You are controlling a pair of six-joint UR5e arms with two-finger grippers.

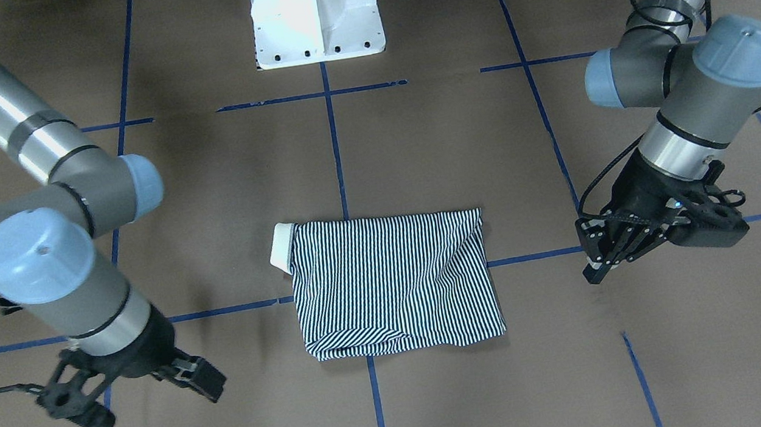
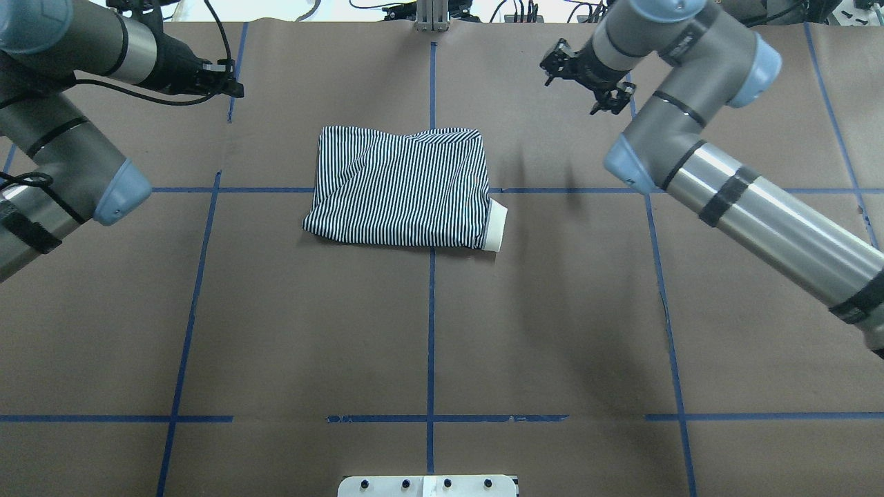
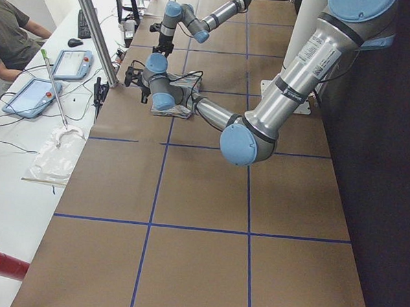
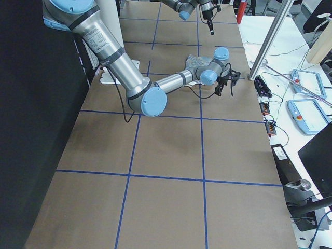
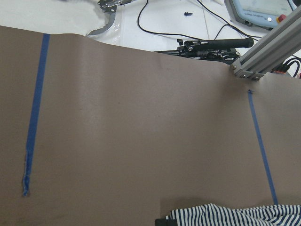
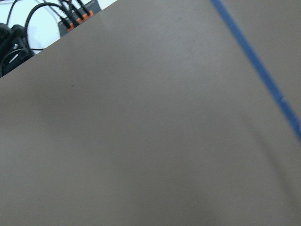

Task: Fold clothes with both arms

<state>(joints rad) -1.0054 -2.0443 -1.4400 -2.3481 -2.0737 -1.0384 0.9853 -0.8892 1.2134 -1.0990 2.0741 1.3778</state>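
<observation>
nearest the robot: white pedestal base [image 2: 428, 485] at the table's edge, then a stretch of brown paper-covered table [image 2: 311, 331] marked off with blue tape lines [image 2: 430, 331].

further out, the striped polo shirt [image 2: 404, 186], folded into a rough rectangle and lying flat right on a tape crossing, mostly on the robot's left of the centre line. a few wrinkles across the top layer. white collar [image 2: 494, 229] poking out at the near corner on the robot's right.

past that, both arms held off to the sides, clear of the shirt and touching nothing. left arm [image 2: 62, 159] ending in the left gripper [image 1: 597, 269], tilted down toward the table with its fingers bunching to one tip from this angle; honestly can't tell if pressed together or just seen edge-on. right arm [image 2: 753, 214] ending in the right gripper [image 1: 141, 392], with two black prongs spread wide and holding nothing.

farthest out, an aluminium post [image 2: 431, 14] at the table's far edge and a white bench beyond it with cables, two tablets [image 3: 32, 96] and a clear plastic bag [image 3: 57, 152] lying flat, contents not readable. also a seated person [image 3: 9, 26] at the bench.
</observation>
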